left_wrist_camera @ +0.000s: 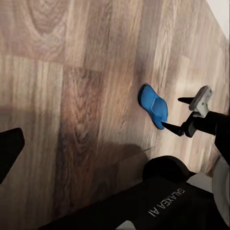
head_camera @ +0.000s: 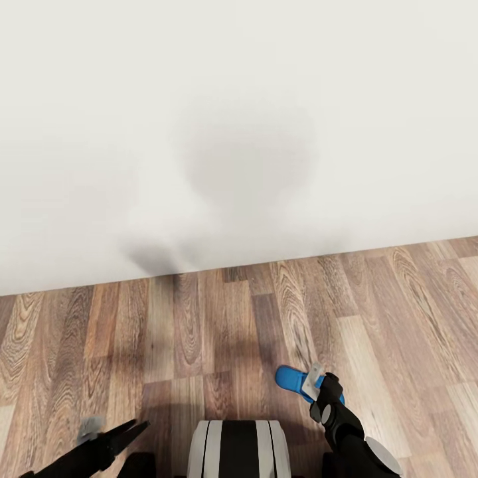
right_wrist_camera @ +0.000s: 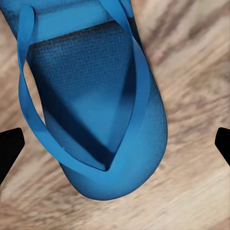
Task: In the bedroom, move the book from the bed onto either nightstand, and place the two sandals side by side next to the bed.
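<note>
Right claw [head_camera: 317,383], fingers apart, hangs over a blue sandal [right_wrist_camera: 91,105] on the floor [head_camera: 199,332] (left claw [head_camera: 123,431] looks parted): lower squarely before clamping the sole's edges.

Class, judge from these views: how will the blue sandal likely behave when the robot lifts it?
The sandal looks thin and flat, so probably light and somewhat bendy. Its slim straps may flex if gripped. Its textured footbed suggests it is unlikely to slip, and lying flat on the wood floor, it won't roll.

"GALAXEA AI" in white, on the robot's dark trunk [left_wrist_camera: 158,203]
</note>
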{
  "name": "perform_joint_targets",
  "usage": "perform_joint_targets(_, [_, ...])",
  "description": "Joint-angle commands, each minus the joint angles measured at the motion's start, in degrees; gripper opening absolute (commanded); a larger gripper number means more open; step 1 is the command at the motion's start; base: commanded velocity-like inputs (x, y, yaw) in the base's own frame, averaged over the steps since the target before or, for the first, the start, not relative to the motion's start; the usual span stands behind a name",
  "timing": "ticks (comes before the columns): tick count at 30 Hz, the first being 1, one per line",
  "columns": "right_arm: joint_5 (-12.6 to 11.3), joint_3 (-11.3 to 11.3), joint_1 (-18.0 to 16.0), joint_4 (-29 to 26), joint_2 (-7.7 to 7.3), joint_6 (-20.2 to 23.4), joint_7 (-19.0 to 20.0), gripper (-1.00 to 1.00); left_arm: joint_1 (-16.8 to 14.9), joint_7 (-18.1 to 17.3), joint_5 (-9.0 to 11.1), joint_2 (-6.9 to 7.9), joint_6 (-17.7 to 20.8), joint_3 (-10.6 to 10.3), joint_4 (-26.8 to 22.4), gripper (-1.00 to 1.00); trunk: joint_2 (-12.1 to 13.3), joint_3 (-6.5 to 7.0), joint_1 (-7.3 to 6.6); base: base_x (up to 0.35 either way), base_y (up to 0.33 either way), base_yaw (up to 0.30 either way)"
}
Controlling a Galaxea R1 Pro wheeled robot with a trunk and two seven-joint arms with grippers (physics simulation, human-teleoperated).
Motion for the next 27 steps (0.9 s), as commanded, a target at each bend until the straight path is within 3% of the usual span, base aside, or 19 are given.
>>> perform_joint_targets(1, [0.61, 0.17, -0.01, -0.10, -0.05, 0.33, 0.46, 1.00, -0.02, -1.68, 0.20, 0.20, 1.18, 0.52, -0.06, 1.00, -0.01, -0.03, -0.01, 0.000, 0.000, 0.000])
perform_joint_targets(9, [0.68, 0.17, -0.01, -0.08, -0.05, 0.33, 0.45, 1.00, -0.02, -4.10, 0.21, 0.45, 2.30, 1.23, -1.63, 1.00, -0.01, -0.03, -0.01, 0.000, 0.000, 0.000])
perform_joint_targets(15, [0.62, 0.17, -0.01, -0.07, -0.05, 0.33, 0.45, 1.00, -0.15, -4.16, 0.35, 0.14, 2.96, 1.04, -7.70, 1.00, -0.01, -0.03, -0.01, 0.000, 0.000, 0.000])
perform_joint_targets(18, [0.61, 0.17, -0.01, -0.04, -0.05, 0.33, 0.43, 1.00, -0.37, -4.10, 0.37, 0.11, 5.87, 1.02, -10.83, 1.00, -0.01, -0.03, -0.01, 0.000, 0.000, 0.000])
perform_joint_targets(27, [0.61, 0.17, -0.01, 0.00, -0.05, 0.33, 0.40, 1.00, -0.48, -4.00, 0.32, -0.13, 7.17, 1.00, -12.10, 1.00, -0.01, -0.03, -0.01, 0.000, 0.000, 0.000])
